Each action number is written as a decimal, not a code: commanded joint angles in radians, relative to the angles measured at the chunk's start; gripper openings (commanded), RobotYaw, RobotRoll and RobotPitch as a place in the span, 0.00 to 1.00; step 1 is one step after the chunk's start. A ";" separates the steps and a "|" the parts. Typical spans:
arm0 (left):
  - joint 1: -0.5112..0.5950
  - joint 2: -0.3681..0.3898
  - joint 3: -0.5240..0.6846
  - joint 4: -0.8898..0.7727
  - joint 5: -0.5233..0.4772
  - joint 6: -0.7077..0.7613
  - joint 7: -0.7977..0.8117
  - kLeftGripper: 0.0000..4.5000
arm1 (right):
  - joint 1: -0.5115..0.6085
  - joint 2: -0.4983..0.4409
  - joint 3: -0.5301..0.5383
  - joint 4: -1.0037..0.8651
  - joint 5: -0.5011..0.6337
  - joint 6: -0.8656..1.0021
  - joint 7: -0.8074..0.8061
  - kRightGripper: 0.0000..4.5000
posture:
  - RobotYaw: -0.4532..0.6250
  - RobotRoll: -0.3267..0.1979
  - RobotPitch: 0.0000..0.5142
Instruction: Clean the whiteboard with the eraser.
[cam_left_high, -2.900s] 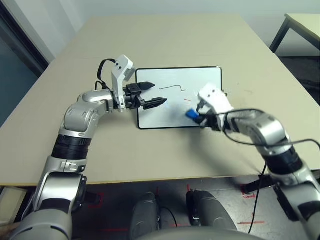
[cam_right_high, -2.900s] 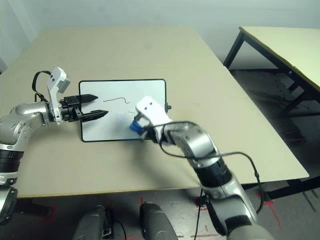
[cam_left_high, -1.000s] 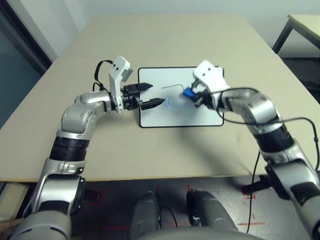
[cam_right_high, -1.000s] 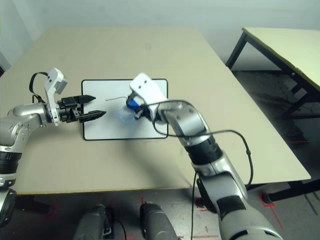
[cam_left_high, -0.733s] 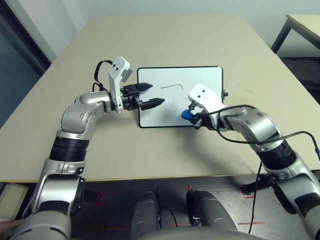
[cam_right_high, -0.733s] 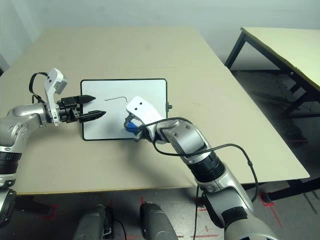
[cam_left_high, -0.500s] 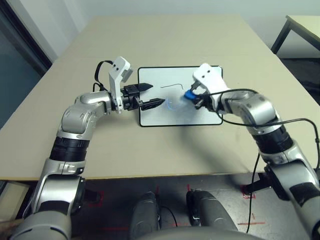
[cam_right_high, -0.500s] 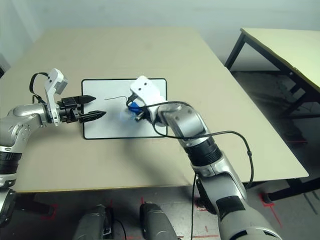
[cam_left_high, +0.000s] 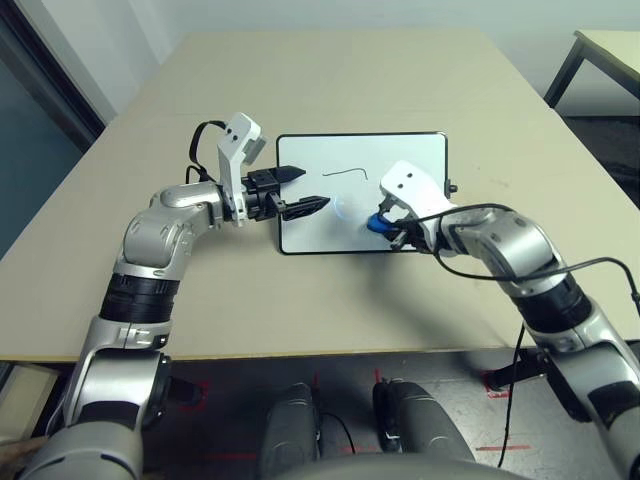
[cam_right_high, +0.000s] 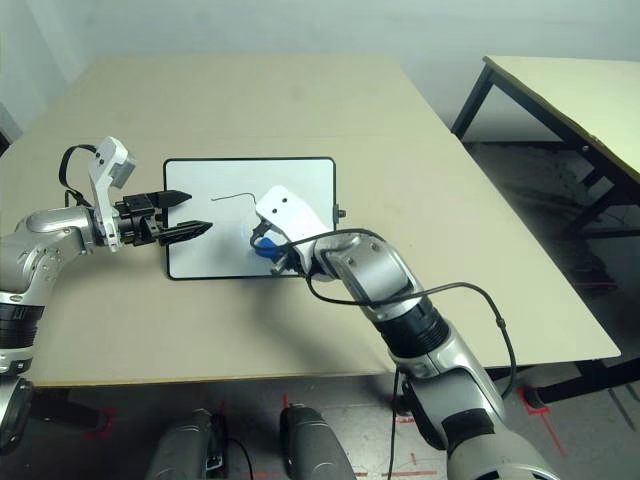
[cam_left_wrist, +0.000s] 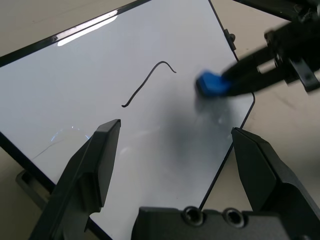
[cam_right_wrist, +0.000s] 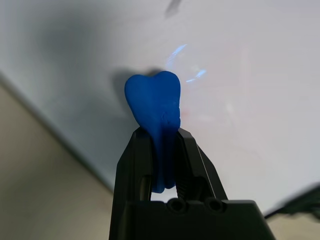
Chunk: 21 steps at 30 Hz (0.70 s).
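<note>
My right gripper (cam_right_wrist: 162, 145) is clamped on the small bright blue oblong eraser (cam_right_wrist: 154, 107), pressing it at the near part of the glossy white black-framed whiteboard (cam_left_high: 400, 150), which lies flat on the beige table (cam_left_high: 330, 70) btwn my arms. My left gripper (cam_left_high: 300, 190) hangs over the board's left edge w/ fingers spread, holding nothing. Progress — partway, I reckon: a thin black squiggle (cam_left_wrist: 147, 82) is on the board's far half, apart from the eraser, so that bit is left to wipe. Around the eraser the surface looks smudgy but mark-free — probably done there.
</note>
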 joint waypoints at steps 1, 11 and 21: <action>-0.001 0.000 -0.007 -0.012 0.000 0.007 -0.003 1.00 | 0.020 -0.024 0.005 0.030 -0.025 0.010 -0.007 0.13 | 0.32 0.62 0.18; 0.001 -0.002 -0.007 -0.020 -0.002 0.015 0.001 1.00 | 0.147 -0.056 0.056 -0.165 0.012 0.144 0.019 0.13 | 0.32 0.62 0.19; -0.008 0.016 0.008 0.019 0.012 -0.002 0.003 1.00 | -0.065 0.049 0.006 0.100 -0.036 -0.072 0.000 0.13 | 0.32 0.62 0.19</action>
